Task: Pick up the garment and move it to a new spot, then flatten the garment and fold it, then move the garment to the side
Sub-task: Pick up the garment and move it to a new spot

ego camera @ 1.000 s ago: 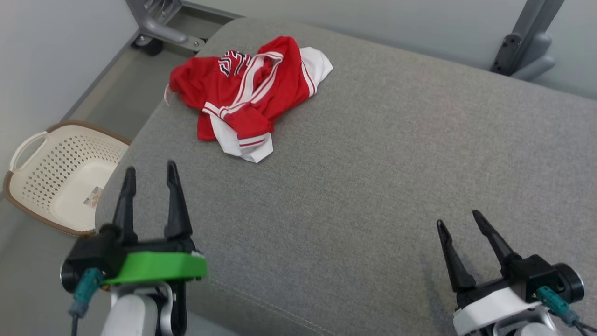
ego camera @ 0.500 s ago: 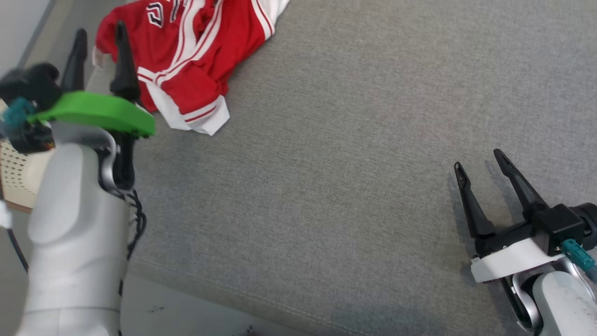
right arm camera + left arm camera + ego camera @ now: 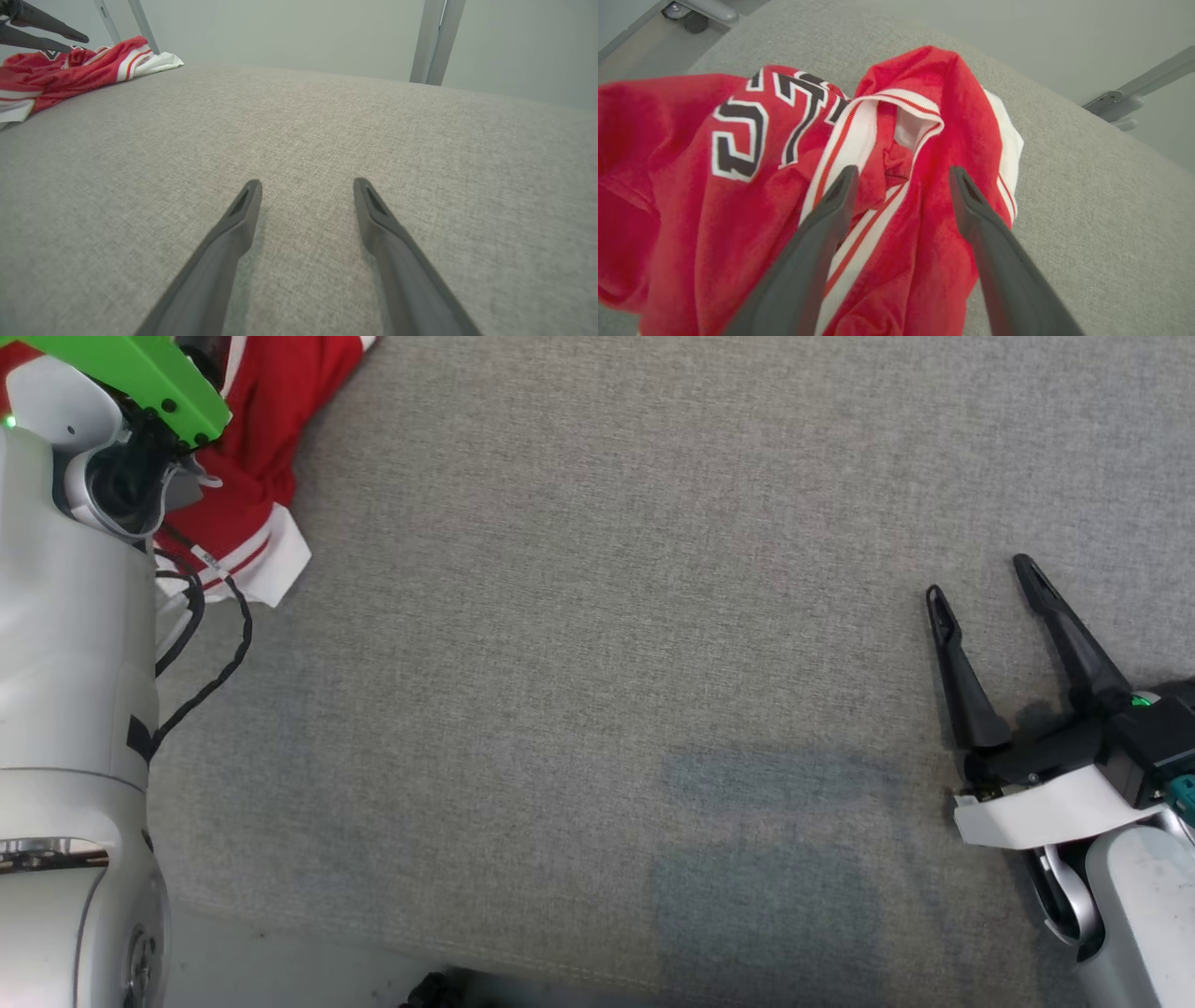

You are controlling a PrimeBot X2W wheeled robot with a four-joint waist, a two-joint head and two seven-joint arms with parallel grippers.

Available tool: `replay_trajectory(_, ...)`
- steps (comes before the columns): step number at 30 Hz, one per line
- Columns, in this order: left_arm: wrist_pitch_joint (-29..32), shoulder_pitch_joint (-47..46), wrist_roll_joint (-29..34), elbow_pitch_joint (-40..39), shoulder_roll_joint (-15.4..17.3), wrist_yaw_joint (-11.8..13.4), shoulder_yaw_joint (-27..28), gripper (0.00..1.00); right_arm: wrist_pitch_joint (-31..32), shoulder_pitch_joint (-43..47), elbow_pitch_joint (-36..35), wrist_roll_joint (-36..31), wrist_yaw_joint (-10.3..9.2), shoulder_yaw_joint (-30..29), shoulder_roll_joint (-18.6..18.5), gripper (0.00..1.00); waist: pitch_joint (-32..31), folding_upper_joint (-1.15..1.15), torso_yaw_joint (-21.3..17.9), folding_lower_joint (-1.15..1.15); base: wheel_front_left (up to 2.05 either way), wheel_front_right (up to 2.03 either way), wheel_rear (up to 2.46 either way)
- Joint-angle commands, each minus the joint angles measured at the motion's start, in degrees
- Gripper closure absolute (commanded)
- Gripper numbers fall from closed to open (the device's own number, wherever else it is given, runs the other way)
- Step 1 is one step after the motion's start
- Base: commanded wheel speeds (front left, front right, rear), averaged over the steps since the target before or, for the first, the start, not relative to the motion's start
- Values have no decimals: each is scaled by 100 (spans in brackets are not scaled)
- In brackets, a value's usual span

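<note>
Left wrist view: garment [image 3: 691, 210], red/white jersey, crumpled at far left of grey cushion [image 3: 1087, 210]. Soft, light, limp; prob. bunches when lifted. Best hold: thick white-trim fold. Left gripper [image 3: 902, 171] wide open, empty, poised over fold. Right gripper [image 3: 977, 577] wide open, empty, well apart.

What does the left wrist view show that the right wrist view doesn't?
Left wrist, not right: close-up of the black-and-white lettering on the red jersey, and a caster on the floor. Right wrist, not left: the right gripper, fingers apart over bare grey upholstery. Both: jersey, upholstery, pale wall, and the left gripper, fingers apart just over the jersey.
</note>
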Motion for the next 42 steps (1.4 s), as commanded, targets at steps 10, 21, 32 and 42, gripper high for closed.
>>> replay_trajectory(10,226,-135,227,835,224,-7,-519,0,38,-175,180,68,-18,-72,-105,0,439,0,-346,-1,0,0,0)
replay_trajectory(21,-331,267,-80,870,46,-14,-798,100,44,-191,254,58,-18,-111,-67,0,407,0,-319,-1,0,0,0)
replay_trajectory(32,-1929,489,-664,69,371,-20,-973,100,9,-94,356,177,-10,111,306,0,-626,0,-462,-1,0,0,0)
replay_trajectory(42,-1343,1045,-1815,-1026,449,-21,-1286,100,8,417,544,331,-10,70,881,0,-2114,0,-1033,-1,0,0,0)
